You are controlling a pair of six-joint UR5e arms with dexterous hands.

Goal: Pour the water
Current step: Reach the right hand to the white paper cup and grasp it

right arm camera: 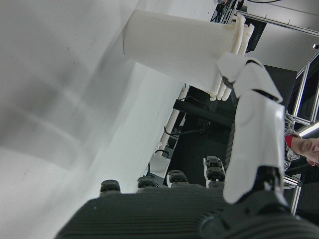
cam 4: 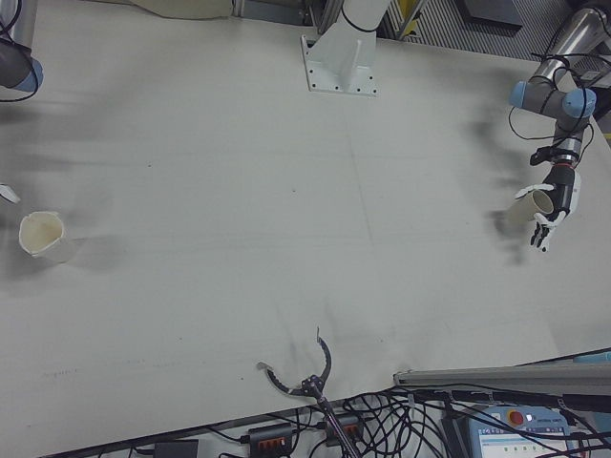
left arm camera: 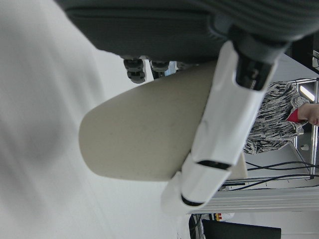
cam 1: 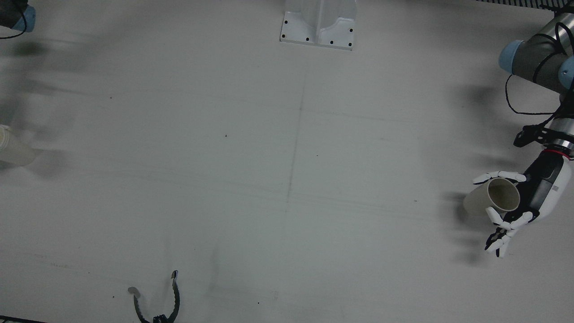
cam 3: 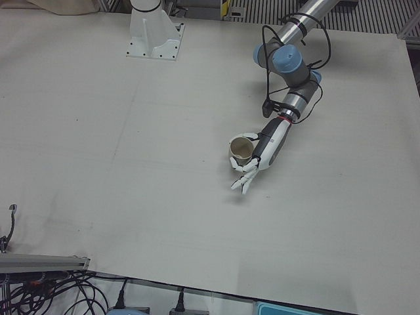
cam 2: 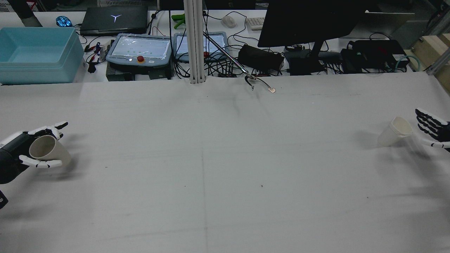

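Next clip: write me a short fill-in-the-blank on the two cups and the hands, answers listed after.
1. The left hand is closed around a ____ cup.
2. That cup is lifted off the table and tilted, not ____.
3. The other cup stands on the table in front of the ____ hand.
4. That hand's fingers are apart and it holds ____.

Missing words: paper; upright; right; nothing
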